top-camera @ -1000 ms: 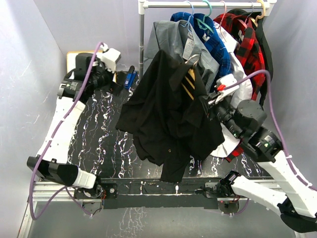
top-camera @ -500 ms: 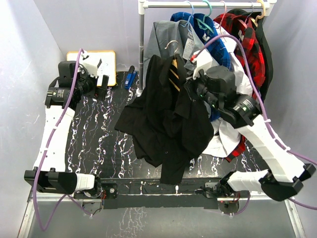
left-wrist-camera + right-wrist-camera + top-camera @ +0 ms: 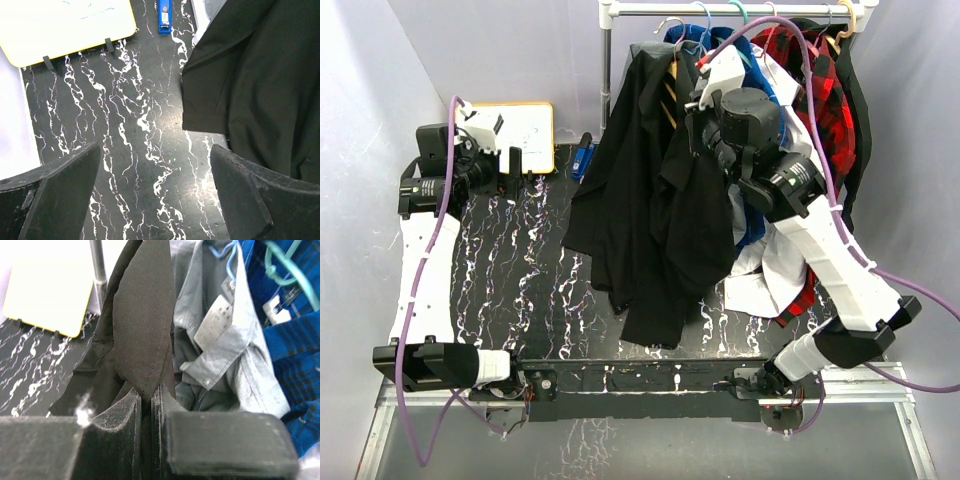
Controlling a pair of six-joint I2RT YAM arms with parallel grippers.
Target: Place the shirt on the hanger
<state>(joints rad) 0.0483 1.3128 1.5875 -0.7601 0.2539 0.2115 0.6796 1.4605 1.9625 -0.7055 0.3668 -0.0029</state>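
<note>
The black shirt (image 3: 650, 210) hangs high by the clothes rail, draped over the yellow-orange hanger (image 3: 669, 88). Only short strips of the hanger show at the collar, and its hook rises to about the level of the rail. My right gripper (image 3: 693, 112) is shut on a fold of the shirt's black fabric (image 3: 145, 320) near the shoulder; in the right wrist view the gripper (image 3: 151, 396) pinches that fold. My left gripper (image 3: 513, 165) is open and empty over the table at the far left. In the left wrist view the gripper (image 3: 155, 155) has the shirt's hem (image 3: 250, 85) to its right.
The rail (image 3: 740, 9) carries a grey shirt with a paper tag (image 3: 220, 322), blue plaid (image 3: 295, 340) and red plaid (image 3: 820, 80) shirts, and light-blue (image 3: 227, 255) and teal (image 3: 292, 275) hangers. A yellow-edged whiteboard (image 3: 525, 125) and a blue tool (image 3: 165, 15) lie at the table's back left.
My right arm has raised the shirt and hanger a little and brought them closer to the rail. My left gripper has drawn back to the left, away from the shirt.
</note>
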